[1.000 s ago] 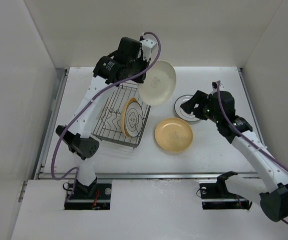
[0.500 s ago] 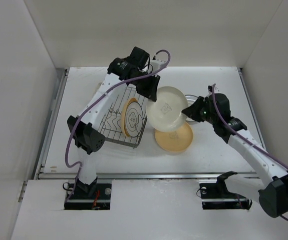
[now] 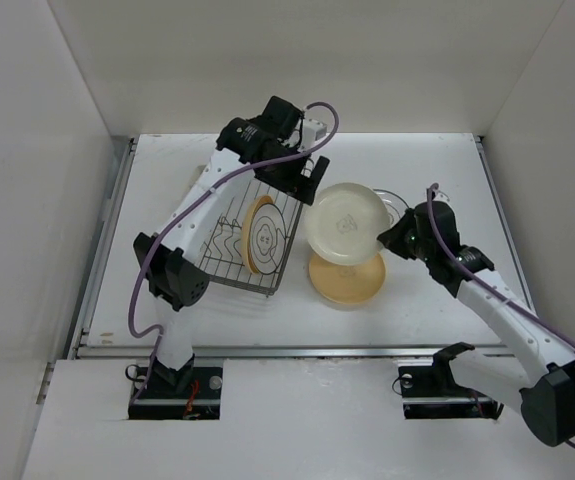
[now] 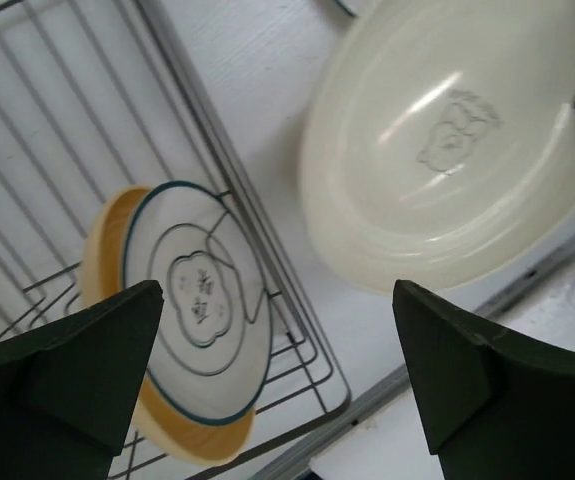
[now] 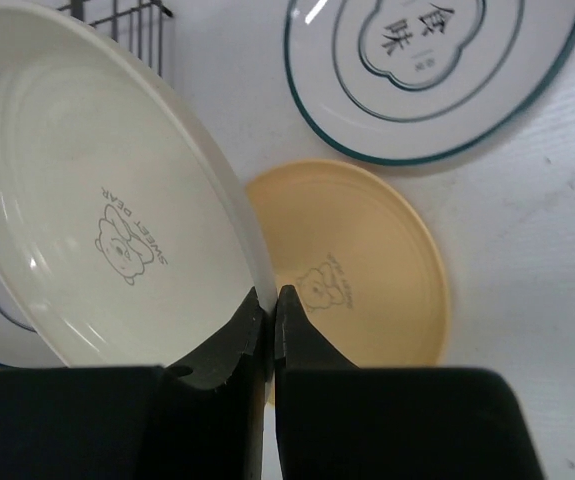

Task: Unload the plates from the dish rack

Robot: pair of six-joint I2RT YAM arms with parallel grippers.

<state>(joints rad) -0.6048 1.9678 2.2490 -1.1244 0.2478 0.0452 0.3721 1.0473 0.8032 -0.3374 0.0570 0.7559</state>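
My right gripper (image 3: pixel 391 238) (image 5: pixel 270 296) is shut on the rim of a cream plate (image 3: pixel 345 222) (image 5: pixel 97 230), which hangs tilted over a yellow plate (image 3: pixel 347 282) (image 5: pixel 367 270) lying flat on the table. My left gripper (image 3: pixel 303 180) (image 4: pixel 277 300) stands open just left of the cream plate (image 4: pixel 447 150), apart from it. In the dish rack (image 3: pixel 211 270) (image 4: pixel 297 330) a white plate with a dark rim (image 3: pixel 267 238) (image 4: pixel 192 300) leans upright against a yellow-tan plate (image 3: pixel 252 222) (image 4: pixel 102 270). Another white plate with a lettered centre (image 3: pixel 395 200) (image 5: pixel 417 70) lies on the table behind.
White walls close in the table on the left, back and right. A metal rail (image 3: pixel 297 350) runs along the near edge. The rack's corner (image 5: pixel 127 25) shows at the top of the right wrist view.
The left arm carried the cream plate down and to the right. The right gripper closed on its rim, and the left gripper then opened and let go.
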